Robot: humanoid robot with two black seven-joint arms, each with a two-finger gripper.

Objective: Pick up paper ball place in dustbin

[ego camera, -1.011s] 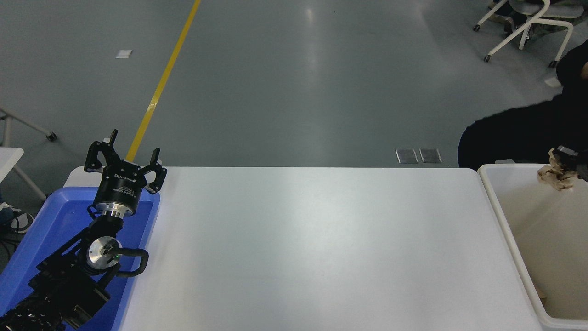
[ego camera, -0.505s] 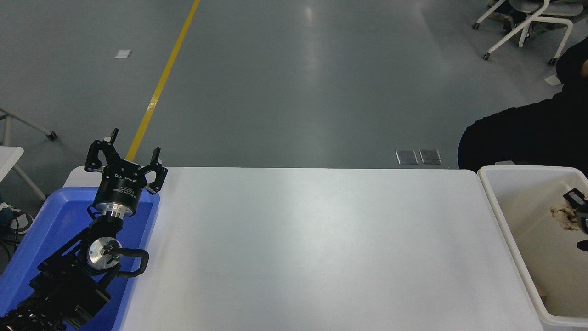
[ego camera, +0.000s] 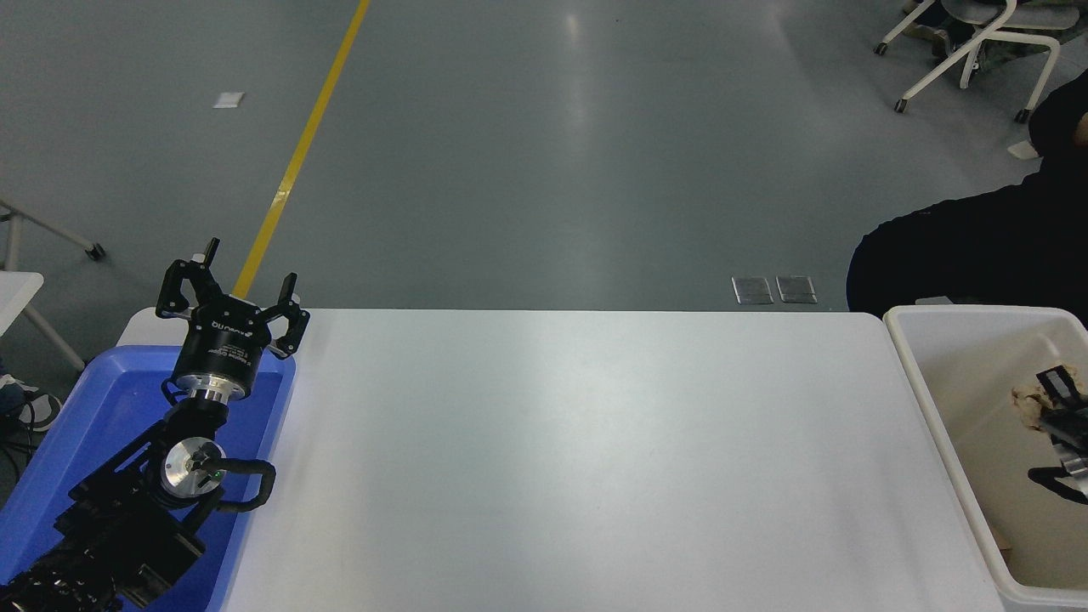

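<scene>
The crumpled tan paper ball is inside the cream-white dustbin at the table's right end, close to the picture's right edge. My right gripper reaches into the bin from the right edge. The upper finger is right beside the ball and the wrist's black bracket is well apart from it. Whether the ball rests on the bin floor or still hangs on the finger, I cannot tell. My left gripper is parked open and empty over the blue tray at the lower left.
A shallow blue tray sits at the table's left end under the left arm. A person in dark clothing is behind the bin at the far right. A white wheeled chair stands on the floor beyond.
My right gripper went down into the dustbin with the paper ball. The ball now sits lower in the bin beside one finger. The left arm has not moved.
</scene>
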